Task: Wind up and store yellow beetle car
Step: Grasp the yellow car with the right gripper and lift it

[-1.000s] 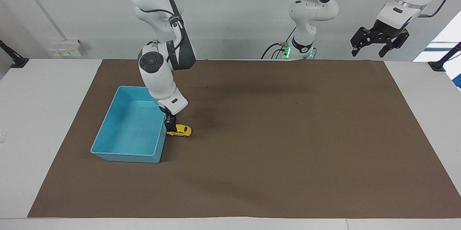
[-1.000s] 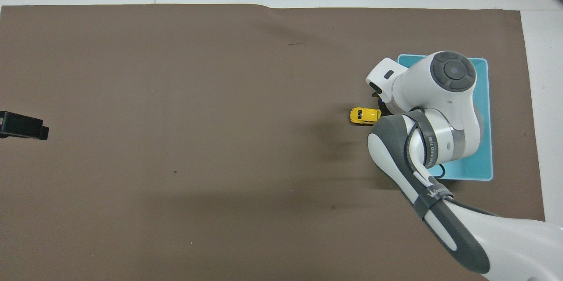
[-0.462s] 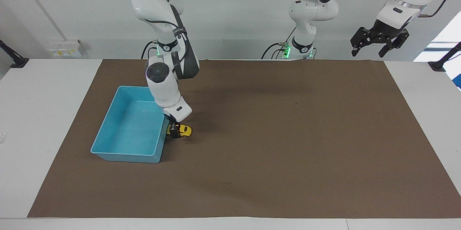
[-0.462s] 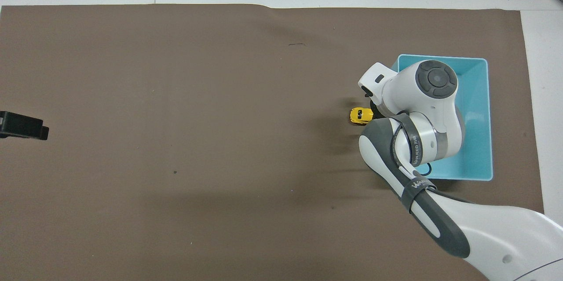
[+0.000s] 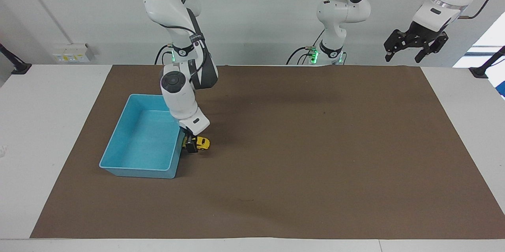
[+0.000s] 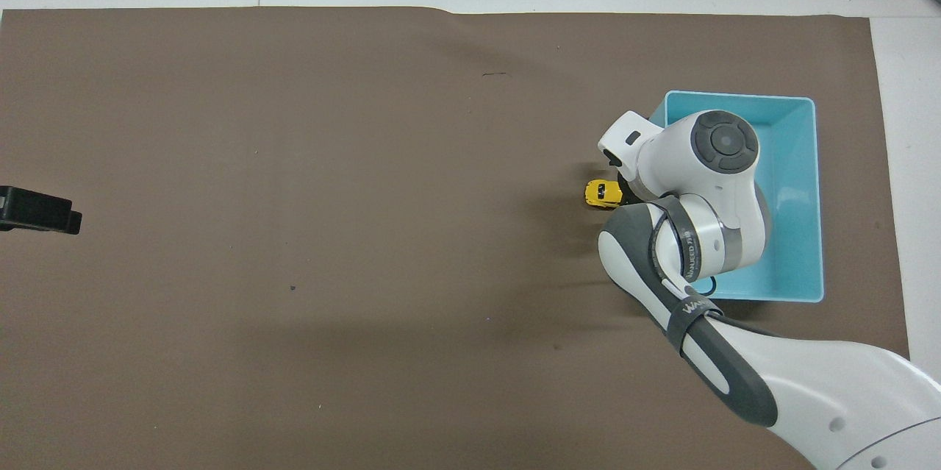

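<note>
- Since the earlier pictures, the right gripper (image 5: 192, 144) has come lower and shifted onto the bin-side end of the yellow beetle car (image 5: 202, 143); more of the car's end is now covered by it, and the arm's wrist has drawn slightly off the blue bin (image 5: 118, 157).
- Yellow beetle car: tiny, bright yellow, dark windows. It sits on its wheels on the brown mat (image 5: 315, 165), just beside the bin's long wall on the side toward the left arm's end of the table, outside the bin. In the overhead view only its free end (image 6: 601, 193) shows past the wrist.
- Right gripper: down at mat level at the car's bin-side end, astride the car. One dark finger stands in front of the car's end. Jaws spread wide; whether they press on the car cannot be told.
- Blue bin: light blue, rectangular, open top, lying on the mat toward the right arm's end of the table. The right arm's wrist hangs over its rim (image 6: 817, 198) nearest the car.
- Left gripper (image 5: 415, 46): raised high over the left arm's end of the table, well apart from car and bin, jaws spread open and holding nothing. This arm waits. Only its dark tip (image 6: 38, 210) shows in the overhead view.
- Brown mat: covers most of the white table (image 5: 39, 126).
</note>
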Tool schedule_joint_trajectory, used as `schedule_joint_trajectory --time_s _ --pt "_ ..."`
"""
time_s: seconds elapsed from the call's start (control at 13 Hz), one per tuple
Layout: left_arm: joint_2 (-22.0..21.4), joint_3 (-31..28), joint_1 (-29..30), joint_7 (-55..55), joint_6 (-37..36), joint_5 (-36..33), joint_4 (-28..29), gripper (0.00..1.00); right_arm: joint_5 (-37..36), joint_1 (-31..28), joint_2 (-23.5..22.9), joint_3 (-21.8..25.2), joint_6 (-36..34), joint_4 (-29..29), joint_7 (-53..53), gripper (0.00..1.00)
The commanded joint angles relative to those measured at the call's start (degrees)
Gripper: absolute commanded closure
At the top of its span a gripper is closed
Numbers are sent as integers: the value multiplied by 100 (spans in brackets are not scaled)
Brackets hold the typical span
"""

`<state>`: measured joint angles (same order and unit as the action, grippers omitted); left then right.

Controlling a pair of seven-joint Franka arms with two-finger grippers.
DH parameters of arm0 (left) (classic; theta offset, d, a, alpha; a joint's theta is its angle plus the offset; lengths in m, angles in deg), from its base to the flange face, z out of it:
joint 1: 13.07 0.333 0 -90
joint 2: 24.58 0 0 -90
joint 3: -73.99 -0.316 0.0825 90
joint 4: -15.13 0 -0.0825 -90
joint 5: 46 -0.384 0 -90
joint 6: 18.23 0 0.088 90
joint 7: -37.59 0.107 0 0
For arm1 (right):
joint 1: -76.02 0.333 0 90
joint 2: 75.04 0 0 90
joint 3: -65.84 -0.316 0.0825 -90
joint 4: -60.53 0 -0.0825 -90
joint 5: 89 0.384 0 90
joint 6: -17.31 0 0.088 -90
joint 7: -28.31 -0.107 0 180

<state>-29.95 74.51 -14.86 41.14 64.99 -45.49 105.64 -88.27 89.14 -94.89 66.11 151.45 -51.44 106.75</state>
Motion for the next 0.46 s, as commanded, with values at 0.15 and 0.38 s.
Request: schedule_joint_trajectory --time_s 0.15,0.38 --pt "-122 53 109 67 -34 72 116 0 -64 -37 8 -27 191 -141 14 14" --pt "-122 53 118 67 -34 72 116 0 -46 -11 8 -27 182 -132 -161 55"
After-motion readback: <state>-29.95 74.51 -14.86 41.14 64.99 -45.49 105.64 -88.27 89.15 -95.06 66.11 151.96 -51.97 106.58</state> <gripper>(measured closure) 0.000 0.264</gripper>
